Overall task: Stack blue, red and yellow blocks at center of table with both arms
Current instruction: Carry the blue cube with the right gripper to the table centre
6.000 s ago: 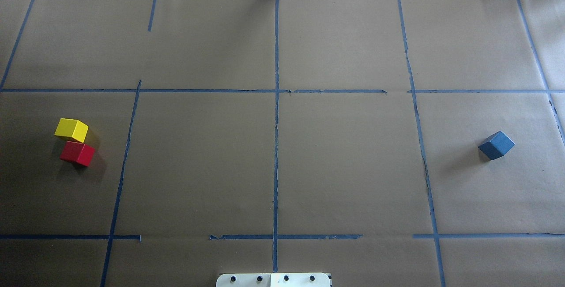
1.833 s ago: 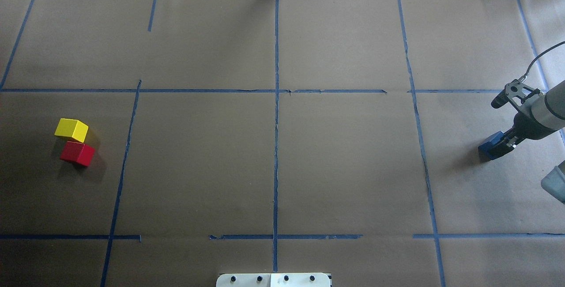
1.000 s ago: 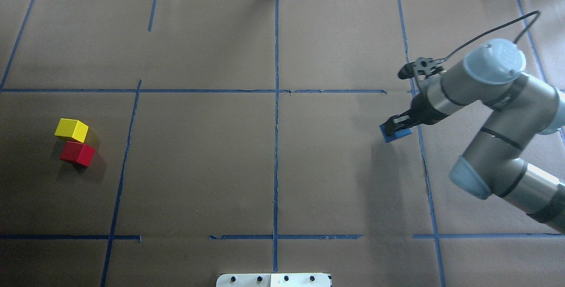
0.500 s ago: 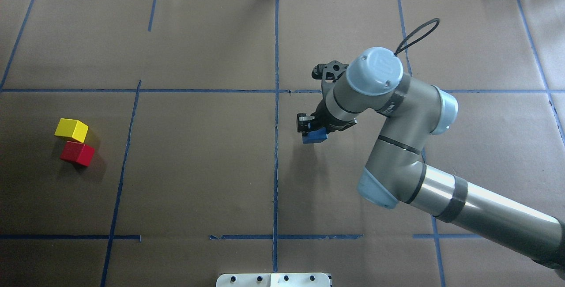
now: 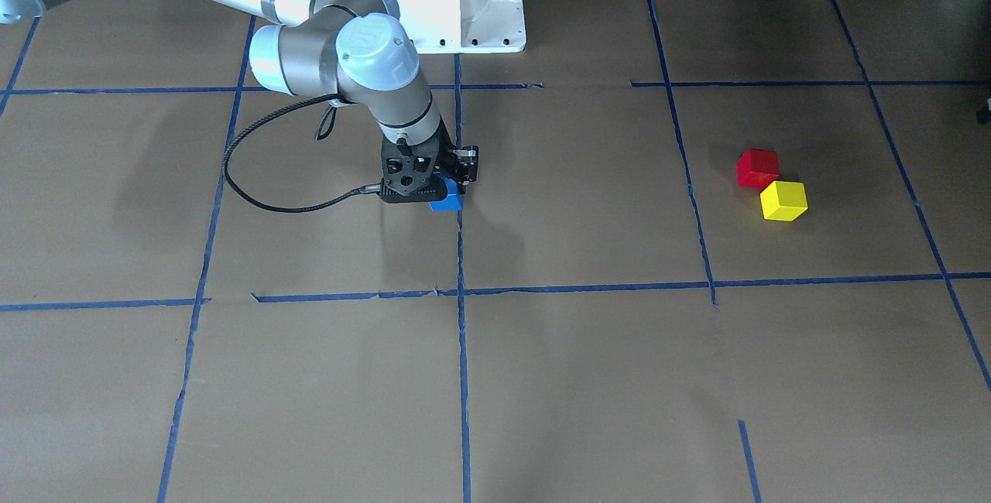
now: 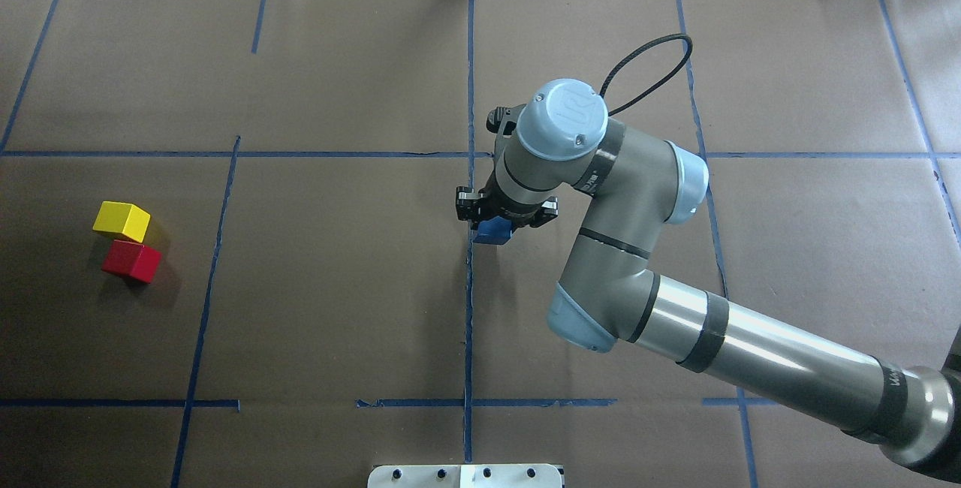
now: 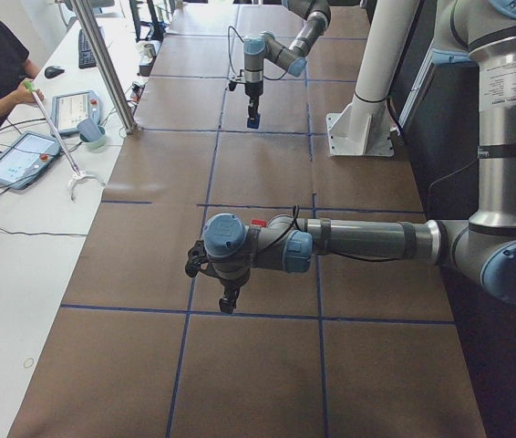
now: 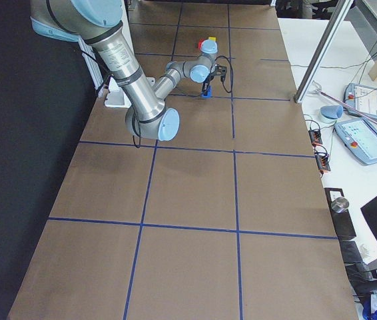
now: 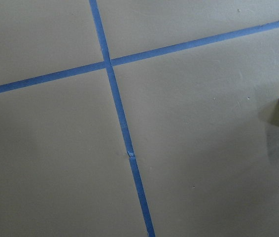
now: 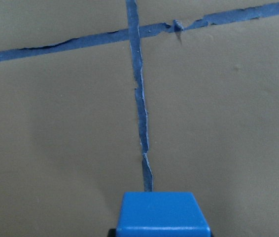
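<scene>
The right tool (image 6: 495,224) is pinching the blue block (image 6: 492,233) at mid-frame — letting go too high is risking a bounce off-centre.

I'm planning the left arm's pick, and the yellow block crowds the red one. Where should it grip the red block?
Come straight down on the red block, closing on the two side faces that do not face the yellow block. The yellow one sits right at its far side, so a finger probably would not fit there.
</scene>
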`<state>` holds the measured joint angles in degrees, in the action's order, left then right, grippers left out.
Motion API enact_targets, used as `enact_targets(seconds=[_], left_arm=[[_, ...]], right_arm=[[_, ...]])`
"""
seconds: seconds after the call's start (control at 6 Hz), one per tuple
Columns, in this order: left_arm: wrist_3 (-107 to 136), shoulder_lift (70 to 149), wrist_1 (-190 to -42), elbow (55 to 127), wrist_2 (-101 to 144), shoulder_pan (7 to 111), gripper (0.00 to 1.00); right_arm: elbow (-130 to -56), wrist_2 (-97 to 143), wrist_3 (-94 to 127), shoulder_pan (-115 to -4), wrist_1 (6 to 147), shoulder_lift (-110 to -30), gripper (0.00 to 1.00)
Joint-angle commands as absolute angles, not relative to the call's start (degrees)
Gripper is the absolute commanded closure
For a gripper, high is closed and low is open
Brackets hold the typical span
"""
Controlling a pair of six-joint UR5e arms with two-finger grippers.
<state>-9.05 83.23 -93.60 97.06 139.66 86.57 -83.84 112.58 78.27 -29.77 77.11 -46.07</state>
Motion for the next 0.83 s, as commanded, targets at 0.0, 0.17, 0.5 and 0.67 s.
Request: enact_targets(seconds=[0.0,0.17,0.5,0.67], left_arm=[[-9.1,83.2,-93.6,97.3,139.7,86.6,0.00],[-9.0,83.2,-93.6,97.5,139.7,86.6,0.00],[-9.1,83.2,-93.6,97.8,140.8,86.4,0.00],[-8.8,83.2,-94.6,98.4,140.8,83.4,0.00]], right_arm=[[-82.4,111.1,78.8,-29.0,77.1,-45.4,0.76],[-80.4,111.0,78.8,-29.0,77.2,-43.6,0.40],[-80.5,110.0,78.2,-28.7,77.2,-43.0,0.00],[-83.1,110.4,78.1,-29.3,77.6,-43.7,0.00]])
